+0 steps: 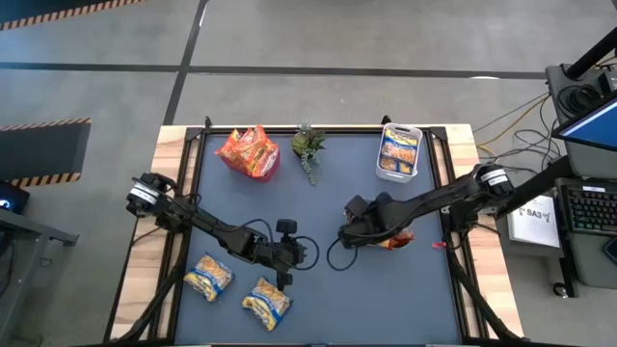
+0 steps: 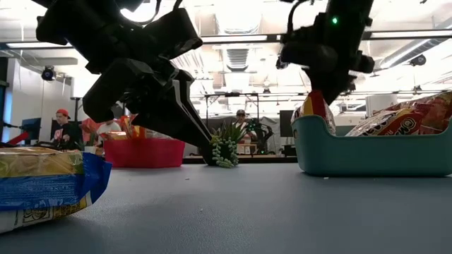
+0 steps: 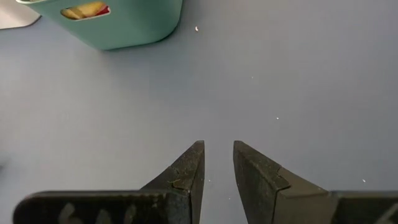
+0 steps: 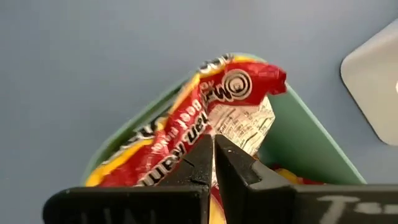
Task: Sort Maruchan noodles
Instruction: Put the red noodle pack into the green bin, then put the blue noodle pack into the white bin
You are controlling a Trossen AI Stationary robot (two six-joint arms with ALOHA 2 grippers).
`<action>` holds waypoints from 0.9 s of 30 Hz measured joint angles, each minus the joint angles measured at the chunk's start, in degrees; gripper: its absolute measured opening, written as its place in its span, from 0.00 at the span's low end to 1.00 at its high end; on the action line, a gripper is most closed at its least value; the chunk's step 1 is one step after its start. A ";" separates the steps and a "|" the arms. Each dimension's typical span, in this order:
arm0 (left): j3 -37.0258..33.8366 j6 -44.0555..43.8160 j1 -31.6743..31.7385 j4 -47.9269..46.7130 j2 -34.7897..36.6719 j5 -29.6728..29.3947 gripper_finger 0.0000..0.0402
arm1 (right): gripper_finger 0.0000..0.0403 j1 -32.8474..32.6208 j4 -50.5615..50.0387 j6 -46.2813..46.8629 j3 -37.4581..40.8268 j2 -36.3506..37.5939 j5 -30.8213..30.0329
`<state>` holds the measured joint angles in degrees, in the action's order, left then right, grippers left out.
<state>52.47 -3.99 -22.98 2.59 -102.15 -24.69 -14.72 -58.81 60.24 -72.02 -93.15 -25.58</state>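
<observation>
Blue-grey tabletop [image 1: 318,289], lab room behind w/ seated people. Right gripper [image 4: 213,163] over teal bin [image 4: 298,134], fingers pressed together on red packet [image 4: 205,106] standing up in the bin. Left gripper [image 3: 217,174] low over bare mat well left of teal bin, fingers slightly apart, holding nothing. Two yellow-blue packets [image 1: 236,287] lie near it. Red bin [image 1: 253,152] and white bin [image 1: 399,152] hold other packets, plant [image 1: 308,146] btwn them.

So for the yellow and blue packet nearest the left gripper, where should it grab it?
Probably from straight above, by a long edge or a crinkled end seam. That yellow-and-blue packet lies flat on the table beside a second one, clear of it, so the faces offer nothing to pinch. The left gripper hangs over bare mat near it, fingers slightly apart.
</observation>
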 joint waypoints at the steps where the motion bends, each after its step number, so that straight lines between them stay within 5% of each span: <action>1: 0.00 0.00 0.00 0.03 0.00 0.01 0.17 | 0.02 0.00 -0.17 -0.31 -0.44 0.32 -0.09; 13: 3.13 -1.26 -1.38 -2.23 0.58 0.21 0.17 | 0.02 -5.46 -2.29 -7.86 -2.30 7.81 -12.24; 19: 9.46 -1.83 -3.03 -14.91 2.03 0.68 0.17 | 0.02 -7.70 -1.76 -12.96 -2.28 11.68 -18.16; 27: 18.34 -8.93 -5.66 -35.49 2.89 10.93 0.17 | 0.02 -8.04 0.01 -20.53 -2.18 15.04 -22.48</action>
<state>70.81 -12.92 -28.65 -32.90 -99.26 -13.76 -22.76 -58.79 39.71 -74.20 -78.11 -48.06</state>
